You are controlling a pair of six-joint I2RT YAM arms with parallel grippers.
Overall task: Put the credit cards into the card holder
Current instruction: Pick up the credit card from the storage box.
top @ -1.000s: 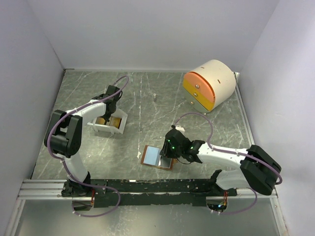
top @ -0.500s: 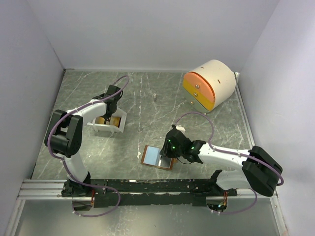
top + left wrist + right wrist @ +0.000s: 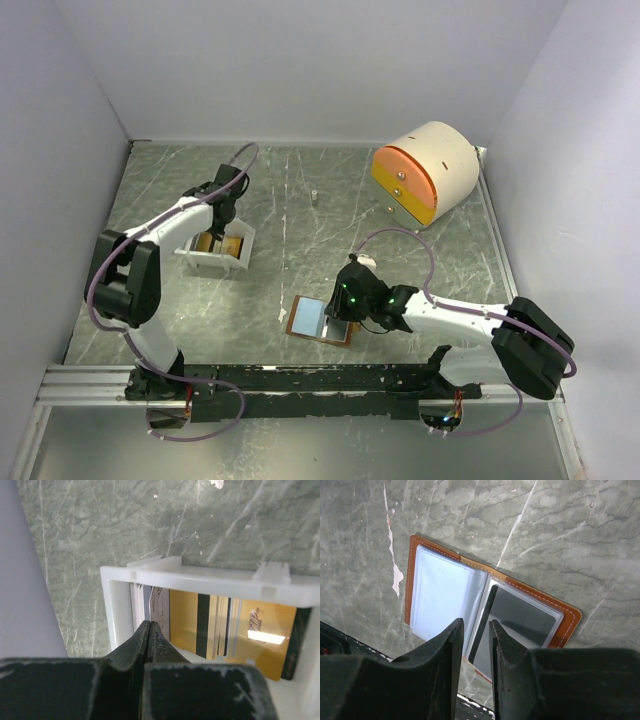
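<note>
Looking at the left claw [image 3: 149, 626] first: a second ago it was spread over the white tray [image 3: 200, 577], and now its two tips are pressed tight together right at the edge of the credit cards [image 3: 185, 625] standing in there. It seems to be nipping the pale card [image 3: 160, 607] at the left end of the stack, but honestly I can't tell if anything's really caught between the tips. The claw has also risen a little, so my guess is it's getting set to lift one out.

Meanwhile the card holder [image 3: 445, 600] hasn't budged. It's lying open and flat on the desk [image 3: 300, 220], near the middle, well apart from the tray. Over it hangs the right claw [image 3: 475, 625], slightly spread and holding nothing. Looks like one dark card [image 3: 520, 622] already sits in the right pocket, and the left pocket looks free. Next up is probably the carry across, if that pinch is good.
</note>
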